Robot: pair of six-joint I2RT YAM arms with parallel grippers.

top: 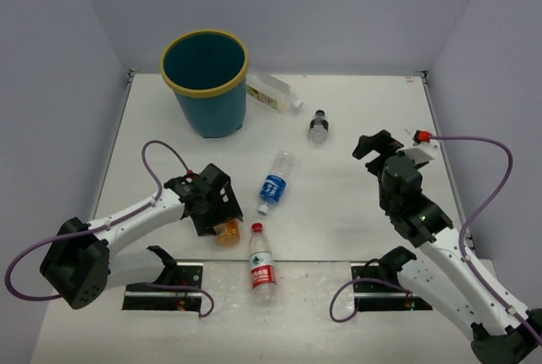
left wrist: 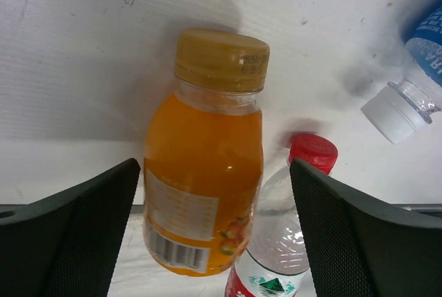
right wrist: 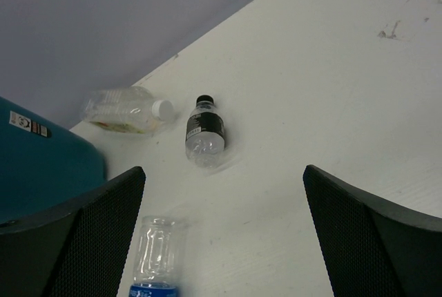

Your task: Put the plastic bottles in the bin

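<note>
Left gripper (left wrist: 214, 169) fingers spread astride the lying orange bottle (left wrist: 204, 173), gaps both sides. Whole bottle in the wrist view; from above, mostly hidden under the gripper. Right gripper (right wrist: 224, 171) spread, empty. Bin (top: 212, 114) stands far-left.

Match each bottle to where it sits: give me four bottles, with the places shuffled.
Bottles:
1. orange bottle
2. red-capped bottle
3. black-capped bottle
4. flat-sided clear bottle

Places:
A. lying right beside the bin
B. nearest the front edge of the table
C. between the open fingers of the left gripper
D. on open table ahead of the right gripper

Pairs: 1-C, 2-B, 3-D, 4-A
</note>
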